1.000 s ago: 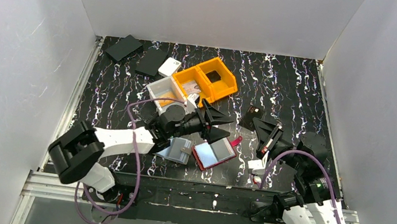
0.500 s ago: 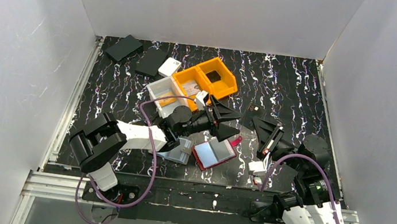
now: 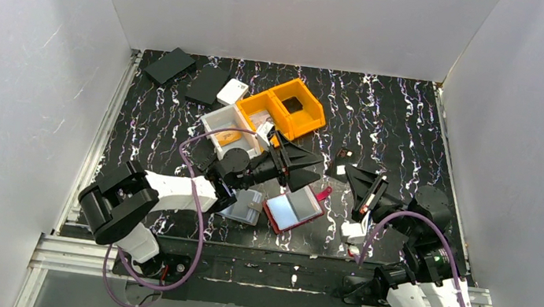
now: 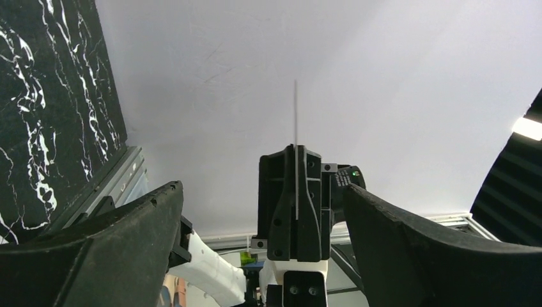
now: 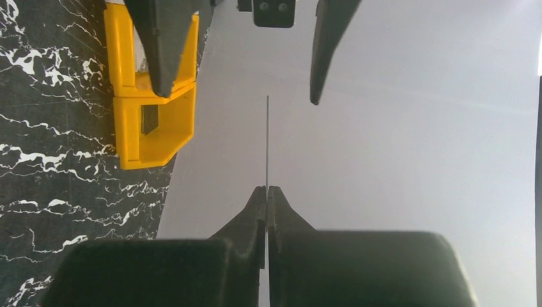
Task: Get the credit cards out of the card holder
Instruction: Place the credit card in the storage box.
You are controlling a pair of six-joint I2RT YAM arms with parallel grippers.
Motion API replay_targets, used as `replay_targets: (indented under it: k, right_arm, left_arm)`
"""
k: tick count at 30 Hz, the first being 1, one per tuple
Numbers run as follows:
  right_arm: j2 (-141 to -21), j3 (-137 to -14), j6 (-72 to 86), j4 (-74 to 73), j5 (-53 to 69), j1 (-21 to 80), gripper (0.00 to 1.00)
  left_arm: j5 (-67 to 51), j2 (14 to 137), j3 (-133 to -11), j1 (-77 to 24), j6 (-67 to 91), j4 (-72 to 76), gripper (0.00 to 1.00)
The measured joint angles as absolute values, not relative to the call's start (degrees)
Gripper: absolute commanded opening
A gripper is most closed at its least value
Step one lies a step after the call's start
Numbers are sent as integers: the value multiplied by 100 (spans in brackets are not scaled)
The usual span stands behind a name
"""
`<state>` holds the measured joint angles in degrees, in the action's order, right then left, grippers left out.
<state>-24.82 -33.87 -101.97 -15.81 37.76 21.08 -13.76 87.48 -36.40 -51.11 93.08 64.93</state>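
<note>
Clearly right jaws pinch card (image 5: 267, 141) (left jaws wide).

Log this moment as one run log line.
left end effector: open, empty | right end effector: shut on thin card | red card holder: lying open

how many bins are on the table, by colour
orange bins: 2
white bin: 1
total: 3
</note>
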Motion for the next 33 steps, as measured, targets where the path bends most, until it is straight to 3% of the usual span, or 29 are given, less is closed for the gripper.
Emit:
replay_targets:
  k: [7, 11, 13, 17, 19, 20, 21, 23, 26, 28, 33]
  right_arm:
    - [-2471, -3387, -10178, -1708, 3837, 2108, 1]
    - [-2473, -3387, -10106, -1717, 3839, 2108, 1]
    - [-2482, -3387, -10077, -1719, 3841, 2108, 1]
    - [-2504, -3389, -10066, -1719, 3865, 2108, 1]
    - [-2519, -3389, -10068, -1719, 3879, 2108, 2]
    - [-2523, -3389, -10068, -1721, 3881, 2108, 4]
    - [-2523, -3389, -10073, -1723, 3883, 2108, 8]
    - [-2523, -3395, -10095, -1715, 3900, 2108, 27]
    - [-2523, -3395, -10116, -1848, 3918, 2108, 71]
    - [-2523, -3422, -10145, -2073, 3924, 2108, 94]
    - [-2862, -4073, -9754, -3140, 3896, 2108, 98]
  left_arm:
    - [-1592, 8770, -3802, -5094, 9198, 6556, 57]
    - [-1876, 8927, -4244, -5100, 9190, 6615, 49]
    - [-1981, 9013, -4390, -5116, 9190, 6654, 39]
    - [-2161, 9161, -4473, -5151, 9225, 6670, 33]
    - [-2231, 9207, -4473, -5162, 9251, 6657, 18]
    - [-2265, 9229, -4473, -5162, 9260, 6659, 0]
    - [-2303, 9244, -4473, -5166, 9273, 6659, 0]
    - [-2353, 9271, -4473, -5170, 9271, 6624, 0]
    - [-2386, 9284, -4473, -5172, 9247, 6643, 0]
    - [-2364, 9277, -4447, -5146, 9144, 6678, 0]
    - [-1973, 8674, -3658, -4936, 8541, 6606, 0]
